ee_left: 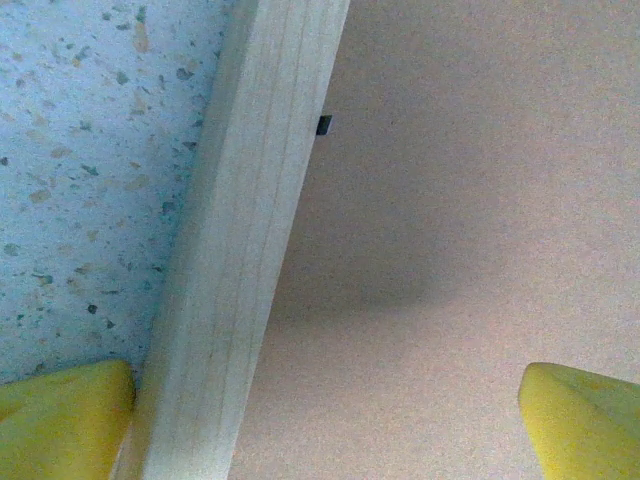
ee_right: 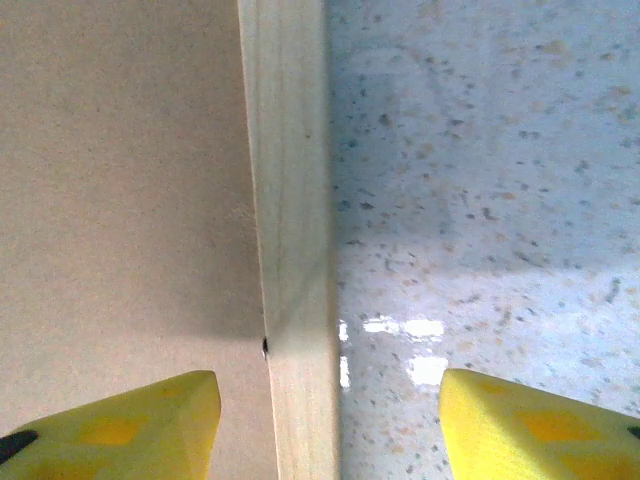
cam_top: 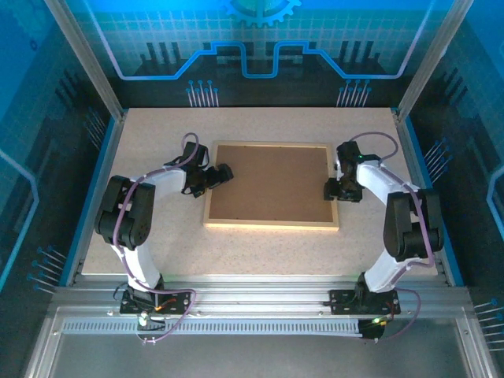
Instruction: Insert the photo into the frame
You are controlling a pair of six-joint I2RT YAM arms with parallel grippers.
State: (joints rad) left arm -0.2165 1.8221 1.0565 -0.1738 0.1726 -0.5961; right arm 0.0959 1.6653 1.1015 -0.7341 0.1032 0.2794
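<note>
While the speckled desk (cam_top: 157, 244) sits inside blue walls (cam_top: 47, 79), the frame (cam_top: 272, 224) lies flat mid-desk, brown backing board (cam_top: 272, 183) filling it. Left pincer (cam_top: 225, 172) gapes wide astride the frame's left rail; right pincer (cam_top: 332, 190) straddles its right rail, jaws apart, not touching the wood.

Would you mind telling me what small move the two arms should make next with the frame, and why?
Probably close both tools on the rails. The left tool and right tool each stand open astride a side rail of the frame, one finger over the brown board, one over the table, gripping nothing yet.
</note>
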